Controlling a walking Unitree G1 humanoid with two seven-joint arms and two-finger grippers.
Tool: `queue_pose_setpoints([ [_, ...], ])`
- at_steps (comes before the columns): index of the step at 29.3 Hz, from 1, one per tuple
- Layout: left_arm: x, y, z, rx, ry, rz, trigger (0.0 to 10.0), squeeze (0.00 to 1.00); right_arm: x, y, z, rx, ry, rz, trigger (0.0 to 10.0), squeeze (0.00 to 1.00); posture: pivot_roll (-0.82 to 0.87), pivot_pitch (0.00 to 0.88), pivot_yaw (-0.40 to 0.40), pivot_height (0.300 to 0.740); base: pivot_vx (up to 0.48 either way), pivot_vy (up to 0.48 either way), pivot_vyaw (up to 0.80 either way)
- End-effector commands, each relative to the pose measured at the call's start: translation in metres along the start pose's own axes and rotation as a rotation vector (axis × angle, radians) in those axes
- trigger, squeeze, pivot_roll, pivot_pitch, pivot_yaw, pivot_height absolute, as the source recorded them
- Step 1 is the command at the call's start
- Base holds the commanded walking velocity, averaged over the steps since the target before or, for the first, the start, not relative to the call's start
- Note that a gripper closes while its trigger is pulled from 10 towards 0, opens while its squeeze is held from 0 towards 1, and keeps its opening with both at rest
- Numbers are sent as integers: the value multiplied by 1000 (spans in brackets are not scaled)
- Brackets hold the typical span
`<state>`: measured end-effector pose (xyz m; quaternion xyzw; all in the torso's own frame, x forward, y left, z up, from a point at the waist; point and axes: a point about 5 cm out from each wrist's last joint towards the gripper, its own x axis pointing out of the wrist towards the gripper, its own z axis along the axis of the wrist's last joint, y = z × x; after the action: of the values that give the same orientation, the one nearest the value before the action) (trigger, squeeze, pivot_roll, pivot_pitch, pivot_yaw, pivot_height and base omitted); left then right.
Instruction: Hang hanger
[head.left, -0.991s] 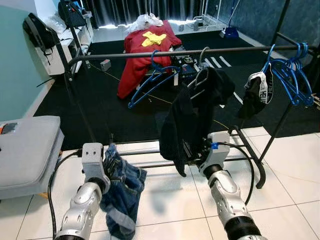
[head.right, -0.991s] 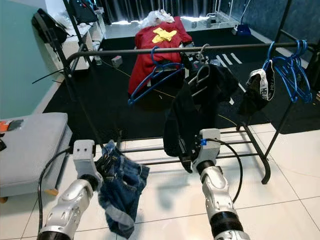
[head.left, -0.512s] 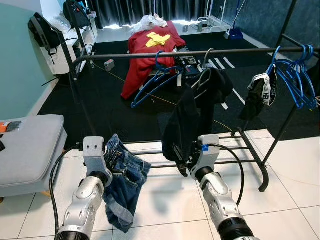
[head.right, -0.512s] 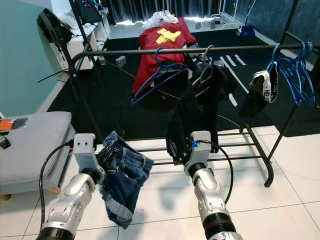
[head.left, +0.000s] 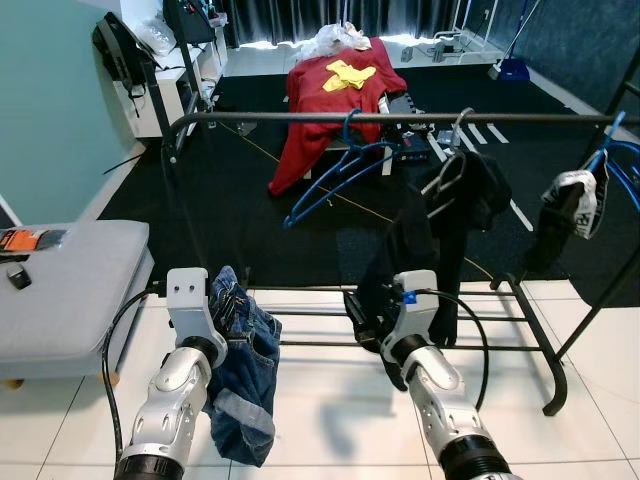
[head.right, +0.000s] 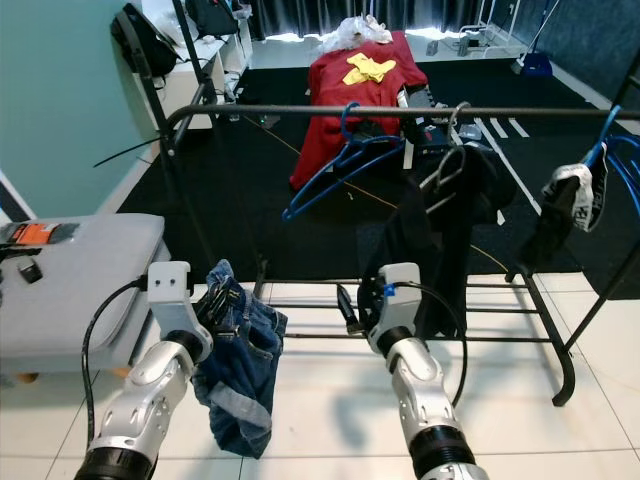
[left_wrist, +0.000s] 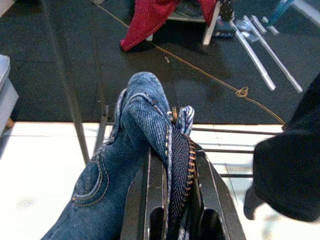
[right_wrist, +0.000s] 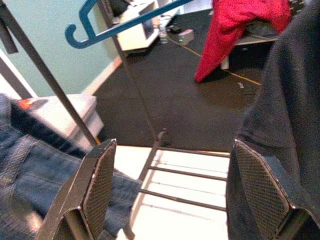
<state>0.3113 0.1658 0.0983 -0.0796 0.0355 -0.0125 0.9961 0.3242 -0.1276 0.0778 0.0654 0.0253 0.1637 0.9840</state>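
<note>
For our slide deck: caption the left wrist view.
Left gripper shut on denim shorts before the clothes rack.

Two smooth silver metal arms end in boxy pale-grey wrist housings; black cables loop from each, a small blue tab marks the right wrist housing (head.left: 416, 306), with long black textured fingers (right_wrist: 101, 187).

We are seeing blue denim shorts (head.left: 243, 370) with tan stitching and a brass-coloured zip. A black garment (head.left: 432, 240) is draping from a grey hanger (head.left: 446, 170) on a black rail (head.left: 400, 118), and a bright blue hanger (head.left: 340, 170) is hanging beside it. A red cloth (head.left: 330, 95) is carrying a yellow patch (head.left: 349, 72). The wall (head.left: 60, 140) is showing teal, the carpet (head.left: 250, 220) black, the floor tiles (head.left: 320, 400) white, and the cushion (head.left: 70, 290) grey.
</note>
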Motion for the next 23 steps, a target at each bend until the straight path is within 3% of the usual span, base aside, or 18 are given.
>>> queue_pose_setpoints([
  [1, 0, 0, 7, -1, -36, -1, 10000, 0, 0, -1, 0, 11, 1, -4, 10000, 0, 98, 28, 55, 740, 401, 0, 0],
  [23, 0, 7, 6, 10, -33, 32, 10000, 0, -3, 0, -3, -9, 19, 16, 10000, 0, 100, 23, 54, 740, 366, 0, 0],
])
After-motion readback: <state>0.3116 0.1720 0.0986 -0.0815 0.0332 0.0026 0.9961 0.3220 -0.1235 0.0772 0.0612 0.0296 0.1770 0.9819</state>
